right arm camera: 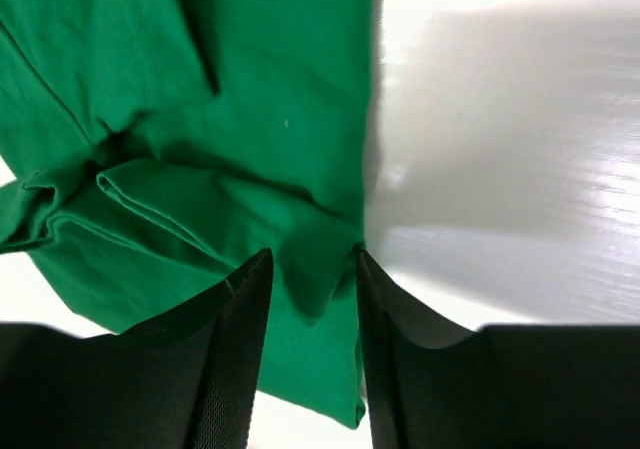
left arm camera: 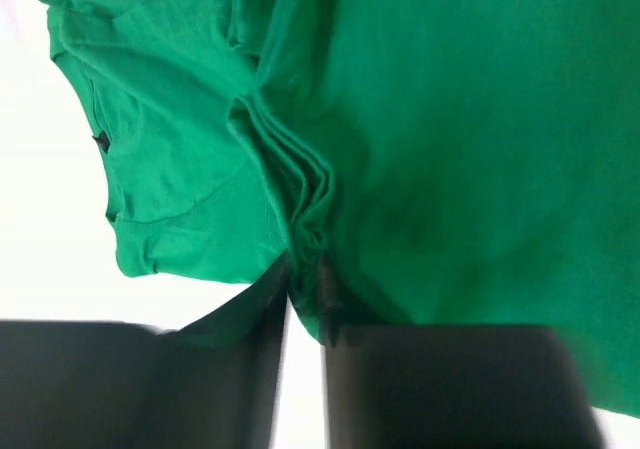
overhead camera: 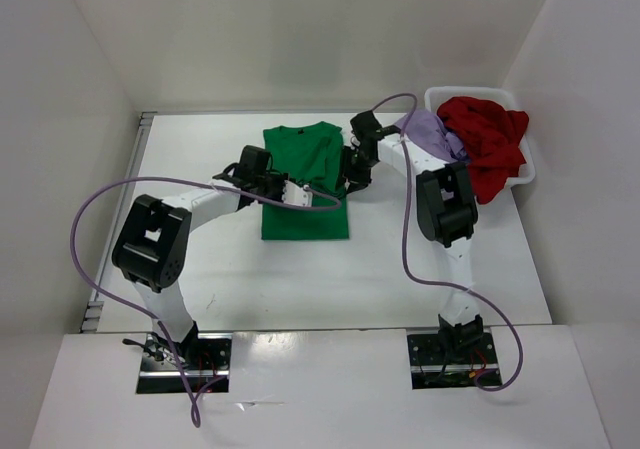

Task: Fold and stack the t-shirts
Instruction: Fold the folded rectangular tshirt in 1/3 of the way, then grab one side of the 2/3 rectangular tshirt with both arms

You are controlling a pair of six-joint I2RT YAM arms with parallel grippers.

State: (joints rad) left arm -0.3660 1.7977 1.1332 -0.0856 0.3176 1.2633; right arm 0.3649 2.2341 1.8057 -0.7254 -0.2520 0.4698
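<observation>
Gripping the green t-shirt [overhead camera: 305, 214] (bunched folds) is left hand [left arm camera: 305, 274].

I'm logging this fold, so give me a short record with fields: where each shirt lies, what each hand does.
bright green cloth t-shirt: lying on white table
left hand: shut on its left edge
right hand: open at its right edge
dark red cloth t-shirt: heaped in white plastic lattice basket
pale lavender cloth t-shirt: same basket, left of the red one
</observation>
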